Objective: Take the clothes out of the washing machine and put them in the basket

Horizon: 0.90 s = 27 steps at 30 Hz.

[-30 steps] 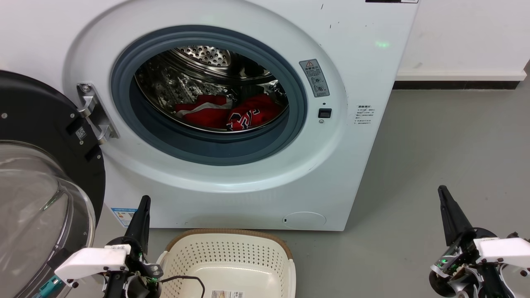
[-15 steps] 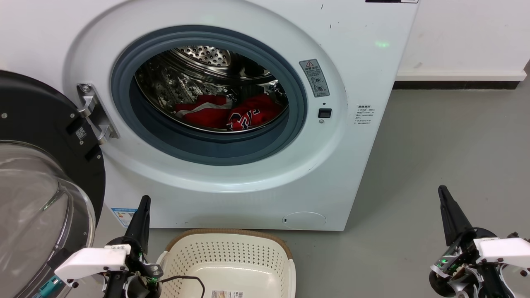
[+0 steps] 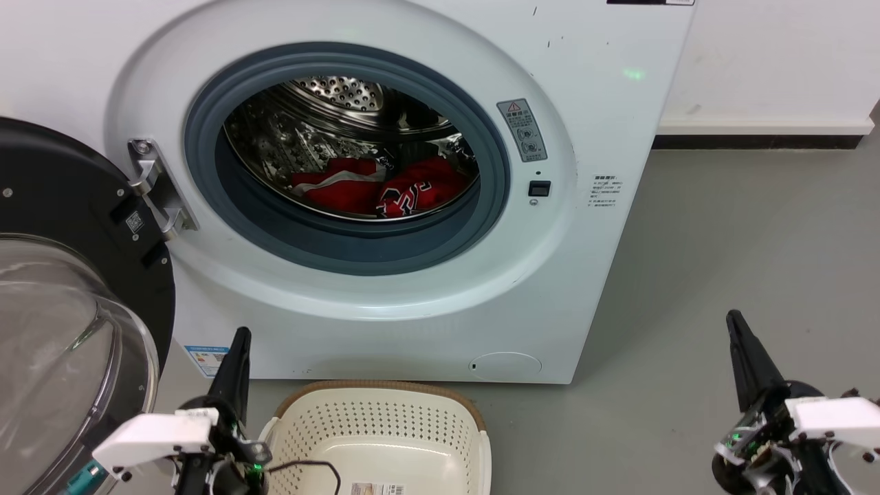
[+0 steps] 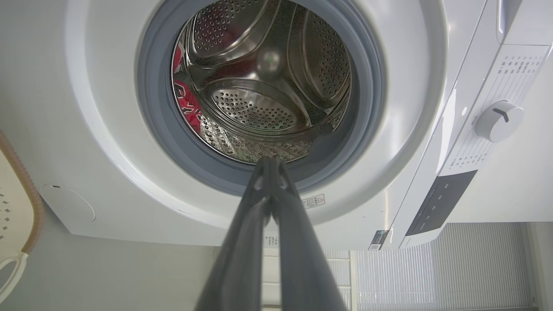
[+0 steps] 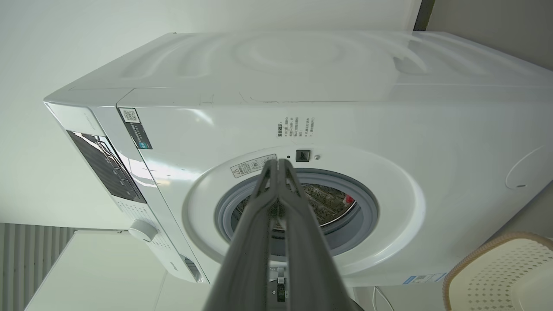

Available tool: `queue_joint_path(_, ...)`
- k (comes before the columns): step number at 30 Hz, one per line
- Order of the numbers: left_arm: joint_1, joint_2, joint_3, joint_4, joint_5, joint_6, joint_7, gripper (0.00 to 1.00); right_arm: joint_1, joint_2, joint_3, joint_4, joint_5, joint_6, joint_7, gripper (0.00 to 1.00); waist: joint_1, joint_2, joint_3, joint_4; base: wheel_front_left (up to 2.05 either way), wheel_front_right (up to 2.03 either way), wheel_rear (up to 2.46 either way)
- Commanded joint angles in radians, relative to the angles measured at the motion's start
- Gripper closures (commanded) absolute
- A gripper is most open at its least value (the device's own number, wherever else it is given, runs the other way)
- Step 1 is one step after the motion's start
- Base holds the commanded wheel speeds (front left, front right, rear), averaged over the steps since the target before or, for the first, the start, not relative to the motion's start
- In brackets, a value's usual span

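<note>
Step in hand: first reach, not yet begun. The clothes (image 3: 385,185) lie far inside the washing machine (image 3: 591,103); the basket (image 3: 378,419) sits near, no clothes in it. Hanging low, left gripper (image 3: 240,337) and right gripper (image 3: 735,323) — fingers closed, gripping nothing. Next: open fingers, reach into the drum (image 3: 330,93).

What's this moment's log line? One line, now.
clothes: in washing machine | basket: no clothes | left gripper: shut | right gripper: shut
</note>
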Motion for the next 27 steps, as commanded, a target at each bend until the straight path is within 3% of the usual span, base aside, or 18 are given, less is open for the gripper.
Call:
queue_joint_path(1,0.002,0.000,-0.001,0.004,0.000,0.000,0.000,0.00,0.002,0.000,0.000,0.004,0.000,0.000,0.000,0.00,0.0001,0.0000,0.000,0.000,0.00,0.00,0.00)
queue_joint_path(16,0.041,-0.002,0.001,0.004,0.077,0.000,-0.064,0.00,0.036,0.001,0.001,0.012,-0.083,0.000,-0.063,0.00,0.0000,0.0000,0.003,-0.003,0.00,0.00,0.00)
queue_joint_path(27,0.036,-0.002,0.072,-0.026,0.243,0.012,-0.113,0.00,0.038,0.001,-0.032,-0.050,-0.389,0.000,-0.112,0.00,0.0000,0.0000,0.005,-0.004,0.00,0.00,0.00)
